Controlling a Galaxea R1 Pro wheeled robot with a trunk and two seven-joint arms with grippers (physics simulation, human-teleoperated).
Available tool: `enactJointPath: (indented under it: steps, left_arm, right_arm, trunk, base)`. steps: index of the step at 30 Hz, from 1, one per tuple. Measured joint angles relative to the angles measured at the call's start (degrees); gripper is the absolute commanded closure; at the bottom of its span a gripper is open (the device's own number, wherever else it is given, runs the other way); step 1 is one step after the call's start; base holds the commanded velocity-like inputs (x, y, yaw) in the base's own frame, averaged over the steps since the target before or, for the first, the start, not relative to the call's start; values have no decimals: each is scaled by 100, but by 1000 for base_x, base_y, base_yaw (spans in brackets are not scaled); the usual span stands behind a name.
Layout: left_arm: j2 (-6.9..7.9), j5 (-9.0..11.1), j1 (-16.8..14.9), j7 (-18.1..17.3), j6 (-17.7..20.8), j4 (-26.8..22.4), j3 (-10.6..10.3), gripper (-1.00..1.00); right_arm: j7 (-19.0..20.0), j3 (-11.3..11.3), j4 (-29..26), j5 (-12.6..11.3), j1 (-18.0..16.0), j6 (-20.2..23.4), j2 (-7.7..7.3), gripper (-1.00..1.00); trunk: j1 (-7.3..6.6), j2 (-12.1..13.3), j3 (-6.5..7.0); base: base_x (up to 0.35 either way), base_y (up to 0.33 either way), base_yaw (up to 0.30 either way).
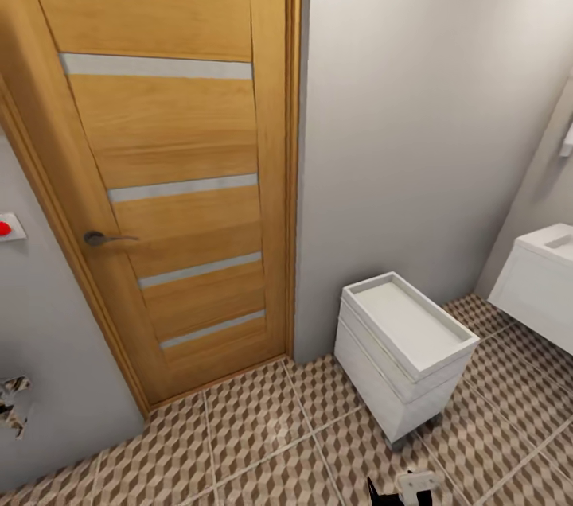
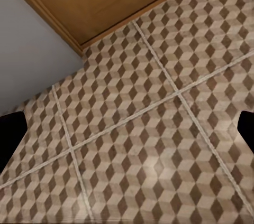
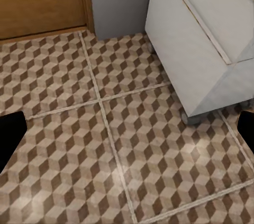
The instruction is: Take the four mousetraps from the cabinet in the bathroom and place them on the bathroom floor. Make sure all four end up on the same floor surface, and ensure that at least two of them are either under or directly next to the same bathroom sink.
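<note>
The mousetraps are out of view. The bathroom floor [image 1: 263, 426] with its brown and beige cube tiles spreads below me. At the far right, a corner of the white bathroom sink [image 1: 537, 283] hangs on the wall. My left gripper [image 2: 128, 131] hovers open over bare tiles near the door's foot, its dark fingertips [image 2: 10, 134] at the frame's edges. My right gripper [image 3: 127, 131] is also open and empty above the tiles, close to the white cabinet's side.
A closed wooden door [image 1: 167, 172] with a lever handle [image 1: 107, 238] fills the left wall. A white tray-topped cabinet [image 1: 406, 347] on small feet stands against the grey wall, between the door and the sink. Open tiles lie in front of both.
</note>
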Motion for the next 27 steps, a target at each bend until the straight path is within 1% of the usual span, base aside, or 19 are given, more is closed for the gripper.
enactJointPath:
  steps: [11, 27]
  left_arm:
    - [0, -1, -2, 0, 0, 0, 0, -100]
    - [0, 1, 0, 0, 0, 0, 0, -100]
  right_arm:
    - [0, 0, 0, 0, -2, -1, 0, -100]
    - [0, 0, 2, 0, -1, 0, 0, -100]
  trunk:
    - [0, 0, -64]
    - [0, 0, -136]
  base:
    - [0, 0, 220]
    - [0, 0, 257]
